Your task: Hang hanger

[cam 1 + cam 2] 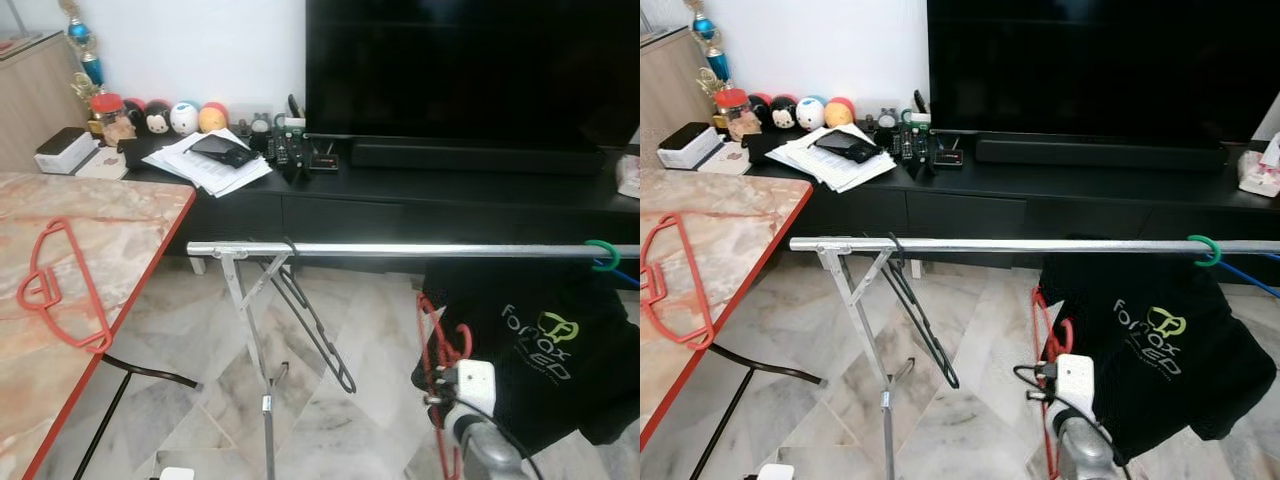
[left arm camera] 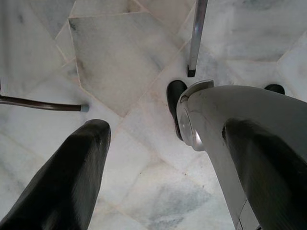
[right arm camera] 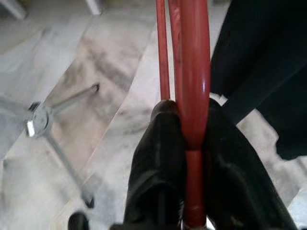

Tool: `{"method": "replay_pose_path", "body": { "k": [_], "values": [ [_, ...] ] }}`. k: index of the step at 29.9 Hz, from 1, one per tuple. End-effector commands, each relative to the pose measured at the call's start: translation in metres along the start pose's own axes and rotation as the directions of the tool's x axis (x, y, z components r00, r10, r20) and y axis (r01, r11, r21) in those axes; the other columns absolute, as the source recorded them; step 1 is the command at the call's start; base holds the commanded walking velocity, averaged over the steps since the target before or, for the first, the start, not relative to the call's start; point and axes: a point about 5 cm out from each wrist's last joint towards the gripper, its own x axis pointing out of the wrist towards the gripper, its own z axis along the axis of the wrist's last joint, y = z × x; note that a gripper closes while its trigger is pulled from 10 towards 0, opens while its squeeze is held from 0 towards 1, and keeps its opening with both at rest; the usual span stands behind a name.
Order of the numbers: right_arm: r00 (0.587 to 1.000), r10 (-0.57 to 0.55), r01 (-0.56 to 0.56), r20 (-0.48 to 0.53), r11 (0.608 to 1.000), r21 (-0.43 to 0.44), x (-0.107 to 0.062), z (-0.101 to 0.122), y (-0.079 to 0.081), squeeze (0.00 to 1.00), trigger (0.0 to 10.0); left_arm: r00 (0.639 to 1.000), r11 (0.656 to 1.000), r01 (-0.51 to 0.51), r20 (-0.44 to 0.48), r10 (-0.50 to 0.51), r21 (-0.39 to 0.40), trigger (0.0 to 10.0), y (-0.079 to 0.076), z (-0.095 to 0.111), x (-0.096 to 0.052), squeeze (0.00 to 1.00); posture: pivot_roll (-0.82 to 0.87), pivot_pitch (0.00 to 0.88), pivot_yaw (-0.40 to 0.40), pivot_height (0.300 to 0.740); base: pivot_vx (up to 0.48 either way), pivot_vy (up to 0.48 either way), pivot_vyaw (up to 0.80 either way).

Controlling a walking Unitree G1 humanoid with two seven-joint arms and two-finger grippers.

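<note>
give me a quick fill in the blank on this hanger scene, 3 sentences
1. The right pincer is shut on a ____ hanger.
2. A black hanger hangs from the metal ____ near its left end.
3. Another red hanger lies flat on the ____ tabletop.

Missing words: red; rail; marble
</note>
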Motion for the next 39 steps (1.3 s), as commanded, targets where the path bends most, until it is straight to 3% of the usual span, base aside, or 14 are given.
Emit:
{"method": "replay_pose_path", "body": {
  "k": [1, 10, 22, 29, 31, 39],
  "values": [
    [0.999, -0.003, 0.003, 0.044, 1.000, -0.005, 0.002, 0.010, -0.003, 0.00, 10.0, 1.000, 1.000, 0.010, -0.025, -0.010, 0.027, 10.0, -0.005, -0.002, 0.001, 0.00, 0.00, 0.000, -0.011, 0.740, 0.000, -0.266, 0.00],
    [0.996, 0.016, -0.015, 0.085, 1.000, -0.019, 0.005, 0.021, 0.001, 0.00, 10.0, 1.000, 0.999, 0.030, -0.004, -0.030, 0.033, 10.0, -0.016, 0.007, 0.004, 0.00, 0.00, 0.000, -0.015, 0.740, 0.000, -0.345, 0.00],
    [0.988, 0.016, -0.012, 0.153, 1.000, -0.029, 0.008, 0.040, 0.003, 0.00, 10.0, 1.000, 0.999, 0.023, 0.003, -0.023, 0.026, 10.0, -0.008, -0.002, 0.001, 0.00, 0.00, 0.000, -0.019, 0.740, 0.000, -0.052, 0.00],
    [0.969, -0.009, 0.014, 0.245, 1.000, -0.020, 0.011, 0.063, 0.000, 0.00, 10.0, 0.999, 0.999, 0.034, 0.019, -0.035, 0.030, 10.0, -0.012, 0.005, 0.002, 0.00, 0.00, 0.000, -0.017, 0.740, 0.000, 0.000, 0.00],
    [0.950, -0.065, 0.069, 0.305, 0.998, -0.003, 0.012, 0.080, -0.004, 0.00, 10.0, 0.999, 0.999, 0.040, 0.023, -0.041, 0.034, 10.0, -0.013, 0.006, 0.002, 0.00, 0.00, 0.000, -0.017, 0.740, 0.000, 0.000, 0.00],
    [0.907, -0.177, 0.160, 0.381, 0.984, 0.076, 0.013, 0.110, -0.006, 0.00, 10.0, 0.999, 0.998, 0.043, 0.023, -0.044, 0.040, 10.0, -0.012, 0.007, 0.002, 0.00, 0.00, 0.000, -0.016, 0.740, 0.000, 0.000, 0.00]
  ]
}}
